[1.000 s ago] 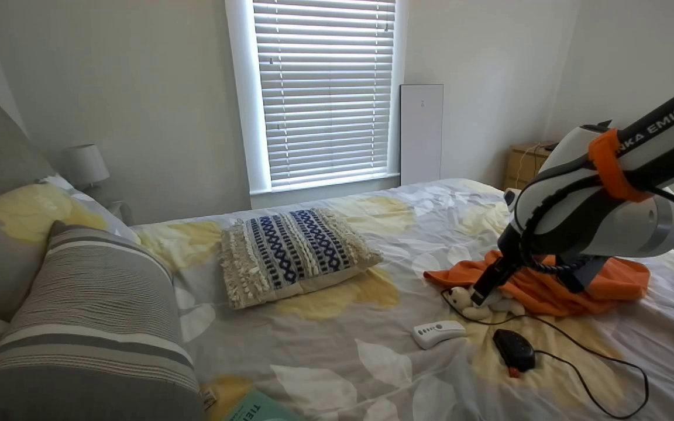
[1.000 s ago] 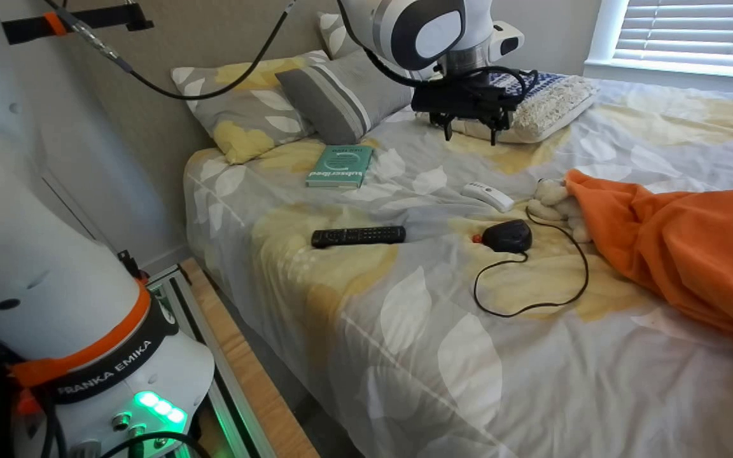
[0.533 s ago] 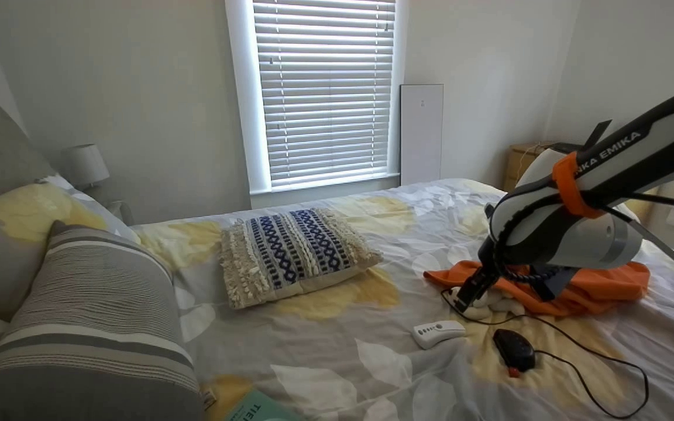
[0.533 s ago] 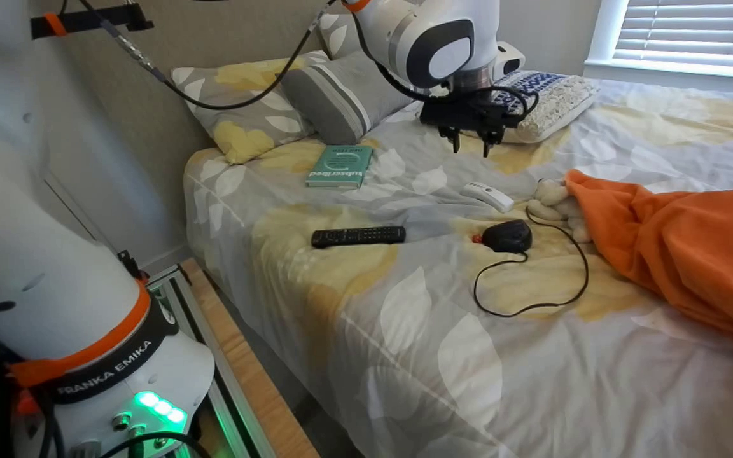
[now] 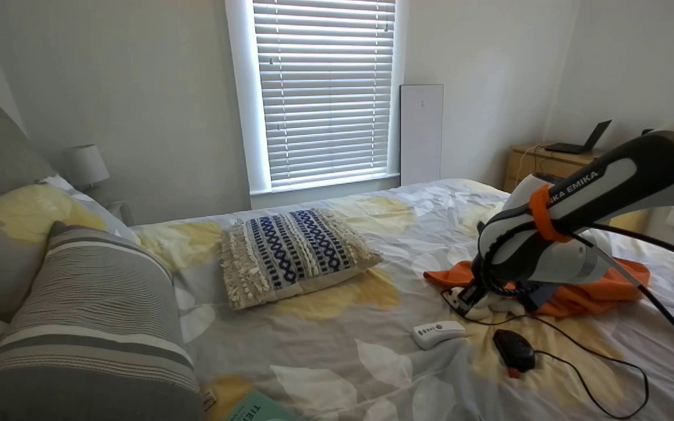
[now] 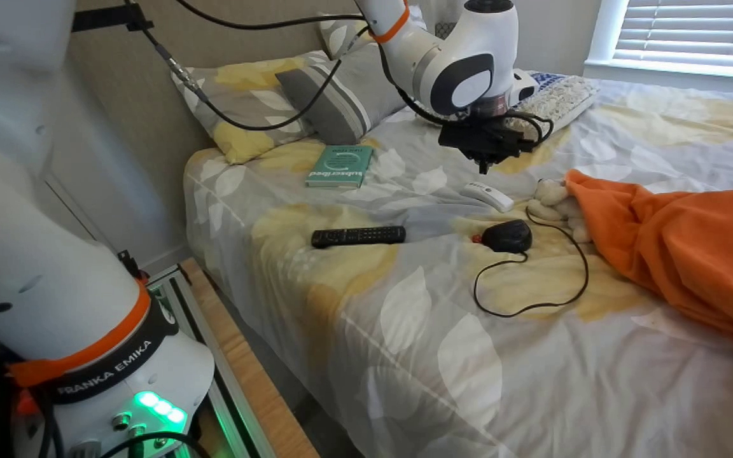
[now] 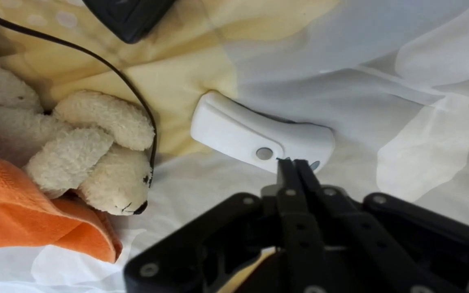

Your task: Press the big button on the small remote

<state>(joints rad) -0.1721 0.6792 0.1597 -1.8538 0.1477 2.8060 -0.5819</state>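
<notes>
The small remote, white and curved, lies flat on the bed in both exterior views (image 5: 439, 334) (image 6: 488, 196). In the wrist view the remote (image 7: 234, 129) shows a large round grey button (image 7: 264, 153); its smaller buttons are partly covered by my fingertips. My gripper (image 7: 293, 162) has its two fingers together with nothing between them, overlapping the remote's lower edge just right of the big button. An exterior view shows the gripper (image 6: 483, 168) pointing down, with a gap above the remote. Elsewhere the gripper (image 5: 463, 309) appears in front of the plush bear.
A black device (image 6: 508, 236) with a looping cable lies near the remote. A plush bear (image 7: 108, 162) sits half under an orange blanket (image 6: 678, 248). A black remote (image 6: 358, 236), a green book (image 6: 340, 166) and a fringed pillow (image 5: 299, 251) also lie on the bed.
The jaws went from open to shut. My arm came lower and closer to the white remote. The things on the bed have not moved.
</notes>
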